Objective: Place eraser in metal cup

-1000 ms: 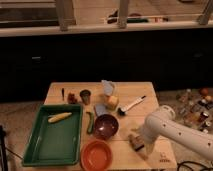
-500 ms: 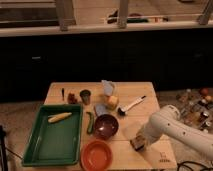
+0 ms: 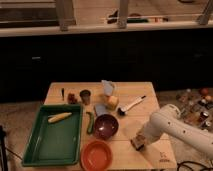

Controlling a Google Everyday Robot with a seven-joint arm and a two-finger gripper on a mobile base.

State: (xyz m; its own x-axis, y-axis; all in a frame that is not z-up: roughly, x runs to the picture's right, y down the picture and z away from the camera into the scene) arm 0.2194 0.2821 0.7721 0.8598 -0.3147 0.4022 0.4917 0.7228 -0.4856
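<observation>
Eraser (image 3: 135,145), as best I can make out, is the small dark block on the front right of the table (image 3: 134,92), right at the tip of the gripper (image 3: 139,141). That claw is shut and has hold of it. The metal cup (image 3: 85,96) stands well apart at the back left, so by my reckoning the carry and the drop are both left to do.

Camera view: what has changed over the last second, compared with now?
The arm's white forearm seems to have shifted slightly. The gripper stayed low over the front right part of the table and hardly shifted. It took hold of the eraser, and nothing was let go. The metal cup, maroon bowl, orange bowl and green tray stayed put.
</observation>
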